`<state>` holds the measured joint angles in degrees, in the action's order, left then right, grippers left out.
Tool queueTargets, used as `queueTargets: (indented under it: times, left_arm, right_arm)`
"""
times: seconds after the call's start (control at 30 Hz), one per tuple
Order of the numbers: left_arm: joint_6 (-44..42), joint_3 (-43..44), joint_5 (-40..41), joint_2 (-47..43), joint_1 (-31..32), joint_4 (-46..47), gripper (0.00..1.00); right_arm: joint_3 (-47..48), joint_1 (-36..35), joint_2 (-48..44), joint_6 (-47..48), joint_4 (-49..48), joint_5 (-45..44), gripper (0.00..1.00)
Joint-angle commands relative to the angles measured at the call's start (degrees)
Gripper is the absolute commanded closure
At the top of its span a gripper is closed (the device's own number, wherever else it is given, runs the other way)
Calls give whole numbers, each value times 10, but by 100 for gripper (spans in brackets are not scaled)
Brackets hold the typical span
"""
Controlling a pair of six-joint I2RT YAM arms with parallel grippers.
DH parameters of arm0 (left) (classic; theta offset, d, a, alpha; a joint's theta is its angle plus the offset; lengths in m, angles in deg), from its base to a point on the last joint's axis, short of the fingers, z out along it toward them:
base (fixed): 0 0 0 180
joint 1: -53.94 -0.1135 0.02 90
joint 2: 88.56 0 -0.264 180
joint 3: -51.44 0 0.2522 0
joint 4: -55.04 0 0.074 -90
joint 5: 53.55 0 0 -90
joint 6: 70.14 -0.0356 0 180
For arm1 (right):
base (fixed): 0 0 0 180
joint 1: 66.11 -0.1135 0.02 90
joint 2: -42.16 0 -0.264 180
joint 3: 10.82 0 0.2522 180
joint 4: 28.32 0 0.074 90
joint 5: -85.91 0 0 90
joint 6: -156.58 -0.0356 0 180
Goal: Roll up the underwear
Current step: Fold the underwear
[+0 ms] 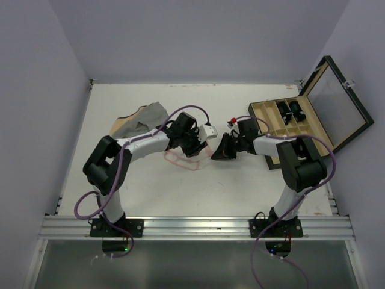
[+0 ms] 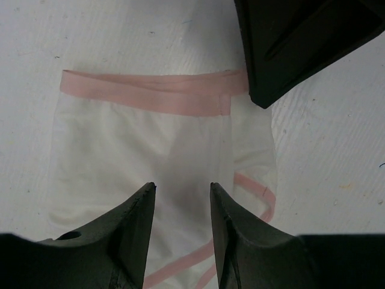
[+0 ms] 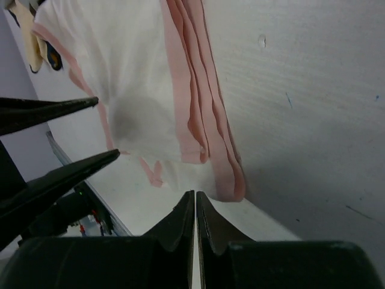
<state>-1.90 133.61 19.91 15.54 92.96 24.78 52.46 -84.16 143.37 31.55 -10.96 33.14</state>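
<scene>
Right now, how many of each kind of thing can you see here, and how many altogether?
Underwear: 1
Cloths: 2, grey cloth and tan cloth
Open box: 1
Robot claws: 2, left claw and right claw
Black rolled items: 2, in the open box
Total: 8

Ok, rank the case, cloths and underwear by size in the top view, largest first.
1. case, lid open, clearly largest.
2. cloths.
3. underwear, though the left arm hides part of it, so second versus third is unsure.
</scene>
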Motion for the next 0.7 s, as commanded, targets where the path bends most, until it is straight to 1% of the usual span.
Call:
queueTargets:
  times: [0.0, 0.13, 0.33, 0.67]
  left_arm:
    - [-17, 39, 5, 7, 5, -1, 55]
    - [-14, 53, -12, 22, 8, -2, 54]
    - [-7, 67, -45, 40, 13, -10, 53]
    - [-18, 70, -62, 62, 21, -21, 53]
  right_arm:
    - [-6, 0, 17, -73, -111, 8, 91]
    - [-11, 0, 28, -73, -104, -7, 92]
    - [1, 0, 43, -48, -58, -30, 92]
    - [0, 1, 23, -44, -46, -23, 92]
